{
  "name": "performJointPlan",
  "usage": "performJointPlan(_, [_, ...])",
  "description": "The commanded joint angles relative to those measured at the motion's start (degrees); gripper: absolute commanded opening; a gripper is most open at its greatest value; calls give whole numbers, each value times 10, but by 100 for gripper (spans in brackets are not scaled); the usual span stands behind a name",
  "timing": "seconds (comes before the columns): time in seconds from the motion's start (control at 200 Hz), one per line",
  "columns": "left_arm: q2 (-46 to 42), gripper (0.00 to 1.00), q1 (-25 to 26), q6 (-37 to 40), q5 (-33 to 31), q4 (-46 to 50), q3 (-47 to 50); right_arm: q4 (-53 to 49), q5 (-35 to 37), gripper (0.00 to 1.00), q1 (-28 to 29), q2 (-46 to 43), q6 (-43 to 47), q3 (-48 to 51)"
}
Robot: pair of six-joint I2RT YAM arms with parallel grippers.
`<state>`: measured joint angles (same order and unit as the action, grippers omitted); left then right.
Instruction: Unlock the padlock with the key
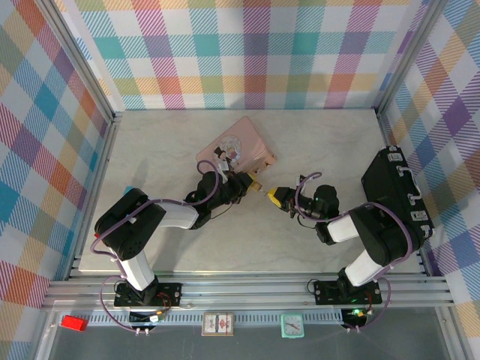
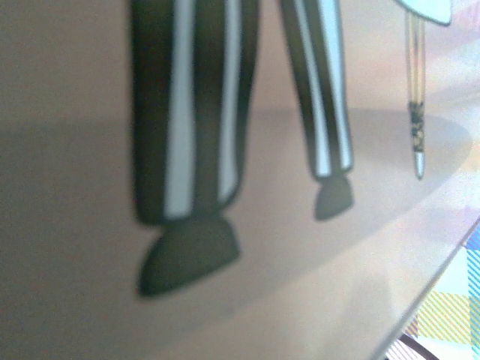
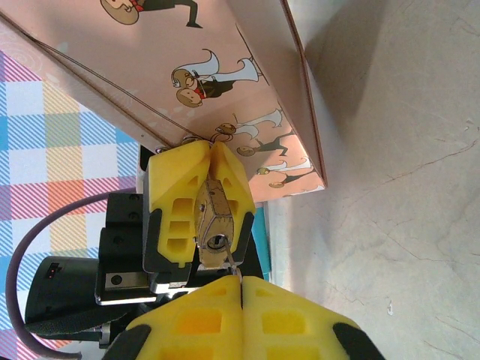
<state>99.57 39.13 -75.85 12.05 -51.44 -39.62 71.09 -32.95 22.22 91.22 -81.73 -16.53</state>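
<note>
Right wrist view, looking along the tool: the right pincer (image 3: 240, 289) has its yellow foam fingers pressed together, and a thin dark sliver pokes out of the seam at their tips. I take this to be the small dark metal key (image 3: 238, 270), though it is too slight to make out its shape. At 12 o'clock from it, just beyond the sliver, the left pincer (image 3: 212, 176) pinches the small brass-gold padlock (image 3: 217, 221) between its own yellow fingers. The lock's round keyhole (image 3: 217, 241) is turned toward the key and sits a touch to 11 o'clock of the key's tip; whether the two touch I cannot tell. Behind the left pincer, at 12 to 1 o'clock, lies the flat pink tin box printed with cartoon figures (image 3: 225, 67), resting on the pale marbled table (image 3: 390, 187). In the top external view the two pincers meet near the middle of the table, tip to tip, the left one at 10 o'clock of the right, with the box at 12 o'clock of the left. The left wrist view gives a blurred close look at the box's printed pink face. The step in hand appears to be lining up the key for insertion; the lock is not yet open. The next move calls for a slight shift toward 11 o'clock, a straight push into the keyhole, then a twist while the left pincer holds firm.
</note>
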Motion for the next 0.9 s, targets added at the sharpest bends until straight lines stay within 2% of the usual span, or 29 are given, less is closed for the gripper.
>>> performJointPlan(0.0, [-6,4,7,-73,30,-19,9,19,9,0,4,-10,1,7])
performJointPlan(0.9, [-5,4,9,-72,25,-16,9,-9,17,0,4,-46,9,14])
